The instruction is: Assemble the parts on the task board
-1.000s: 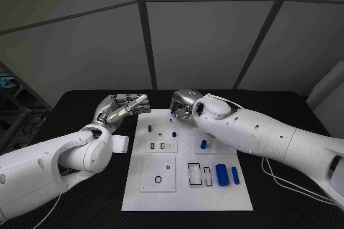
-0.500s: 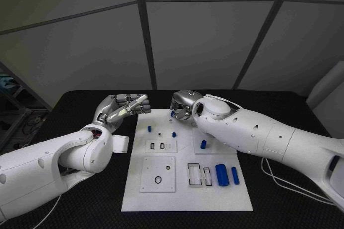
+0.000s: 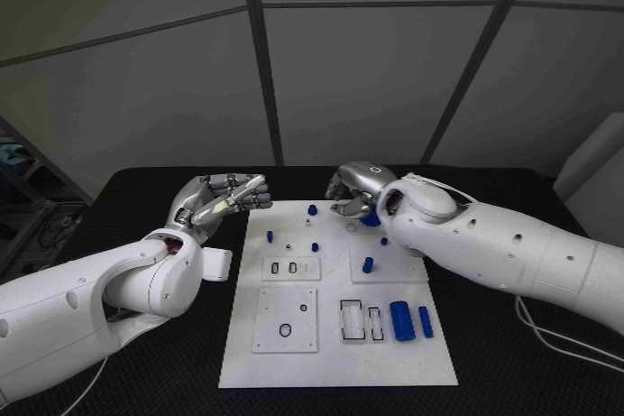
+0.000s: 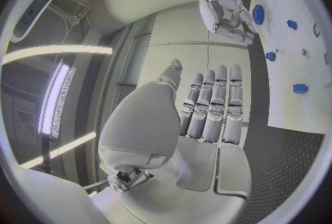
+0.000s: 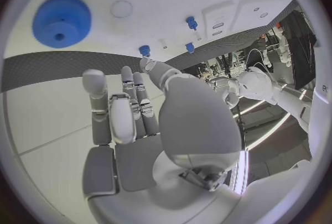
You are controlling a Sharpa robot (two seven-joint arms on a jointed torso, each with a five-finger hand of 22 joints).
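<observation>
Black table, white board [image 3: 341,362] centred; I hold both hands empty at its far edge, left hand [image 3: 224,198] straight-fingered, right hand [image 3: 355,189] bent-fingered above blue disc [image 5: 61,20]. Descend squarely.

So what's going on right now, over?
Left hand straight-fingered, holds nothing. Right hand open over the white task board's far end, beside a round blue knob. Nothing blocking.
</observation>
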